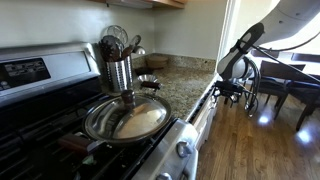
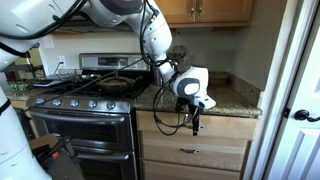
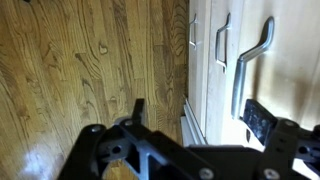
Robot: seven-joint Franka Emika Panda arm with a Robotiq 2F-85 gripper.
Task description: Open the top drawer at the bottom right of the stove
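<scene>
The stove (image 2: 85,115) stands left of a granite counter; its cooktop shows in an exterior view (image 1: 35,125). The top drawer (image 2: 225,128) is the cream front right under the counter, to the stove's right. It looks shut and its inside is hidden. My gripper (image 2: 195,124) hangs in front of that drawer front, and it shows at the counter edge in an exterior view (image 1: 229,92). In the wrist view my gripper (image 3: 200,115) is open. Its fingers hang in front of the cream drawer front (image 3: 210,95), and the silver handle (image 3: 250,60) lies just by the right finger.
A steel pan (image 1: 125,118) sits on the stove, and a utensil canister (image 1: 118,72) sits on the counter beside it. More cream fronts with handles (image 3: 222,40) lie below. The wood floor (image 3: 90,60) is open beside the cabinets. A white door (image 2: 300,100) stands to the right, and dark furniture (image 1: 285,75) stands beyond.
</scene>
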